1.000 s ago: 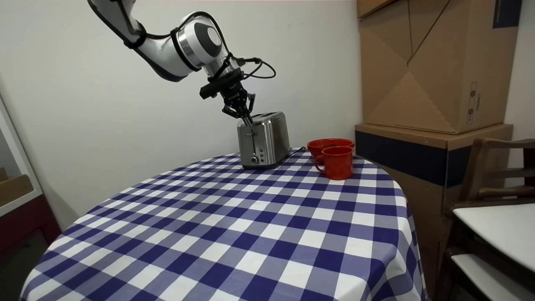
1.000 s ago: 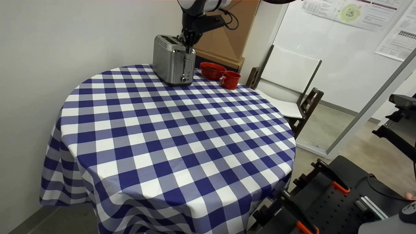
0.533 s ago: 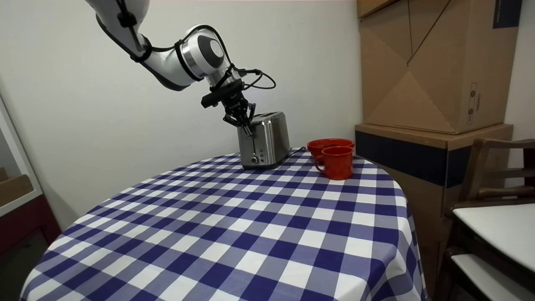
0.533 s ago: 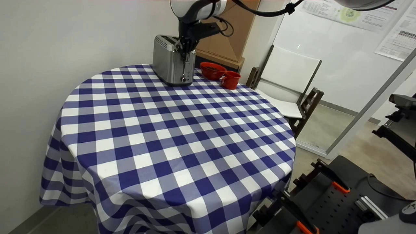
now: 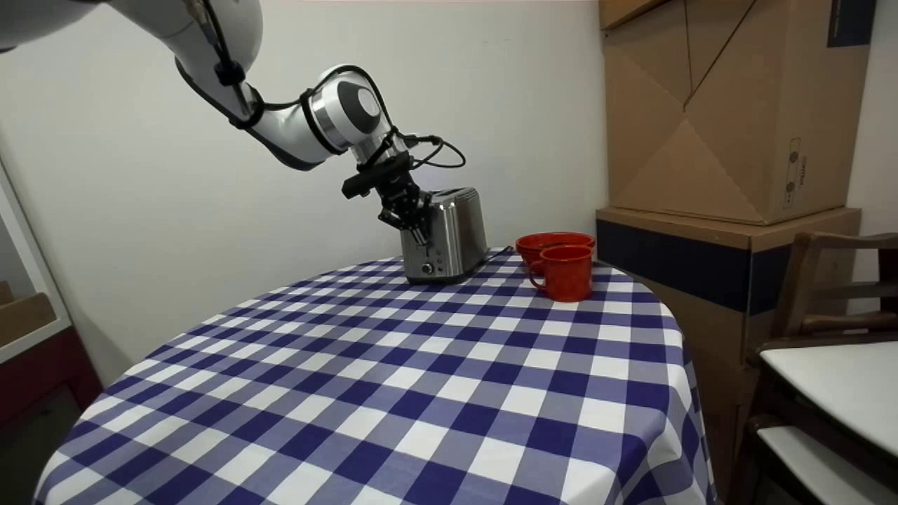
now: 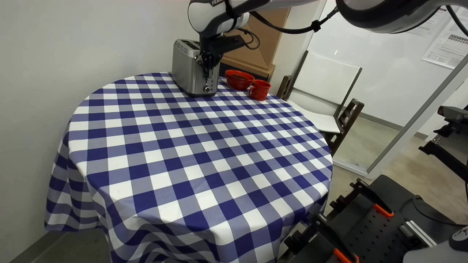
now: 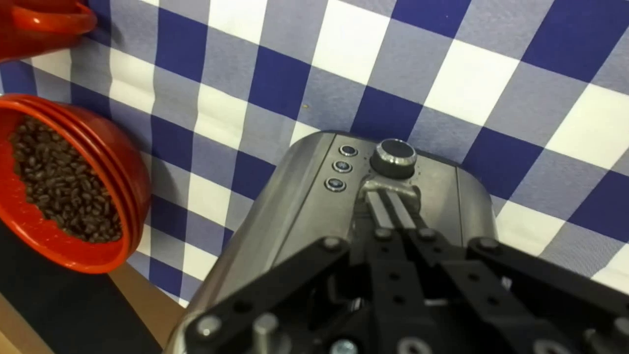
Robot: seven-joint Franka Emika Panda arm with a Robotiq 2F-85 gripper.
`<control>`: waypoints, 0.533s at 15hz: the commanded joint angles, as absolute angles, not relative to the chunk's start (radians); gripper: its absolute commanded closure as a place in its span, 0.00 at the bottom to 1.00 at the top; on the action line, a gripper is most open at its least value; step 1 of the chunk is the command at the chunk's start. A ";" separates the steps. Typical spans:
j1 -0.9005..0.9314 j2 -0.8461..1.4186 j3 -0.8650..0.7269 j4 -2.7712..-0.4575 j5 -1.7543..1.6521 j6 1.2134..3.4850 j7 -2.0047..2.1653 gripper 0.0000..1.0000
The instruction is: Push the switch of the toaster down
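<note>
The table (image 6: 182,153), draped in blue and white check, spreads across the lower part of both exterior views. The arm (image 5: 287,133) slants down from the upper left of an exterior view. Near the middle of that frame the steel toaster (image 5: 454,235) stands upright on the table; a push too hard, or aimed outward, could tip or skid it. The red bowl (image 7: 128,172), at the left edge of the wrist view, stands apart from the toaster, and I judge it at little risk.

The gripper (image 7: 384,196), its tips just right of centre in the wrist view, has both fingers together, only a thin dark line between them and nothing clamped there. Those tips seem to bear on the switch (image 7: 395,184). If the arm drifts sideways or pulls away from the toaster's face, they could slip off, and the switch would likely spring up. Lifting before it latches would do the same; whether it has bottomed out, I cannot tell. The knob (image 7: 393,158) sits just beyond the tips, higher in that view, so overtravel could strike it. The three buttons (image 7: 342,166), to its left, risk a stray press from a sideways slip.
</note>
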State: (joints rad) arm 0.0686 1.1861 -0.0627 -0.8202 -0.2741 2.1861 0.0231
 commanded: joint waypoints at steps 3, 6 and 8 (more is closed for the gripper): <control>0.086 1.313 -0.099 -0.700 -0.259 2.125 0.028 1.00; 0.096 1.331 -0.110 -0.671 -0.264 2.093 0.028 1.00; 0.096 1.324 -0.104 -0.656 -0.253 2.065 0.016 1.00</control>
State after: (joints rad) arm 0.0889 1.2643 -0.0956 -0.7201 -0.2746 2.1207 0.0231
